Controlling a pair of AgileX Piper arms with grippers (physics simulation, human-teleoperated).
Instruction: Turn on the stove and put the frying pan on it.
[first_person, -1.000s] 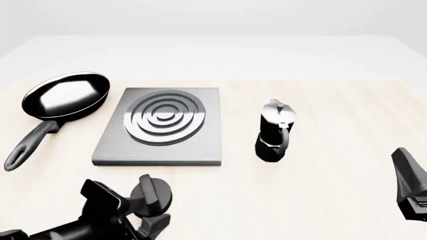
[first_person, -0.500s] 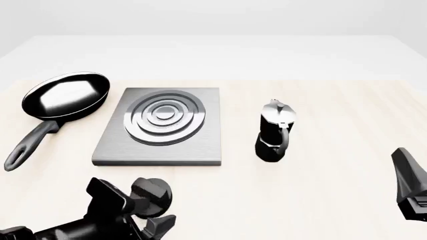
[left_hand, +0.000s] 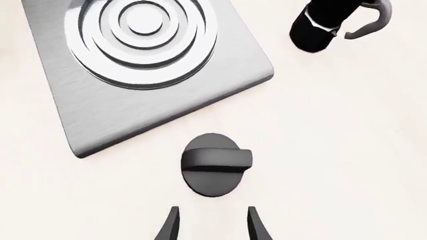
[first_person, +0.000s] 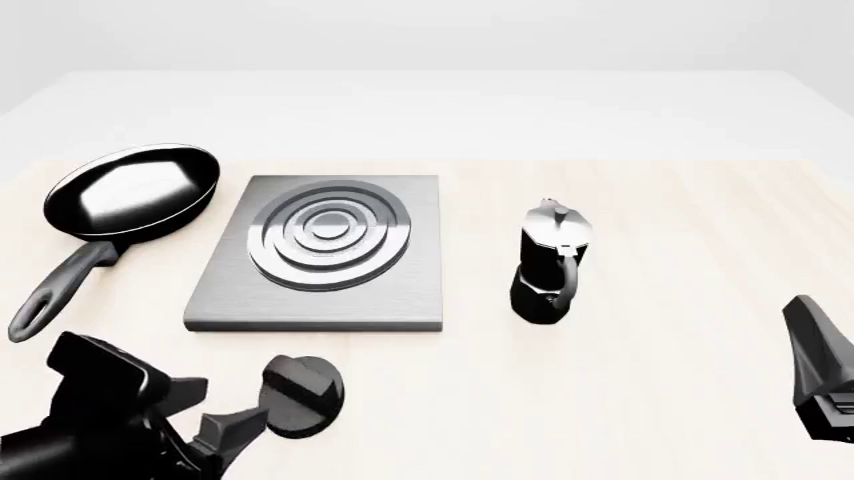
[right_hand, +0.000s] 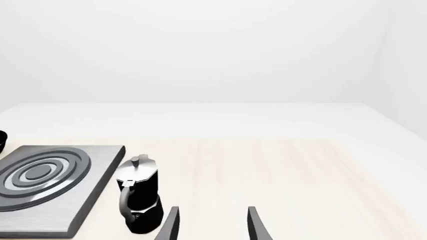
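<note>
The stove's grey plate (first_person: 320, 255) with its ring burner lies mid-table, bare. Its round black knob (first_person: 304, 396) sits on the table in front of it, also shown in the left wrist view (left_hand: 215, 163), its ridge lying crosswise to the fingers. My left gripper (first_person: 220, 410) is open just left of and nearer than the knob, its fingertips (left_hand: 172, 227) short of it and not touching. The frying pan (first_person: 134, 190) rests left of the plate, handle toward the near edge. My right gripper (right_hand: 212, 227) is open and empty at the far right (first_person: 817, 365).
A black moka pot (first_person: 550, 262) stands upright to the right of the plate, and appears in the right wrist view (right_hand: 139, 200) and the left wrist view (left_hand: 320, 22). Bare tabletop lies between the pot and the right gripper.
My left gripper has let go of the knob and drawn back to the left. The knob now stands free. The right arm has not moved.
</note>
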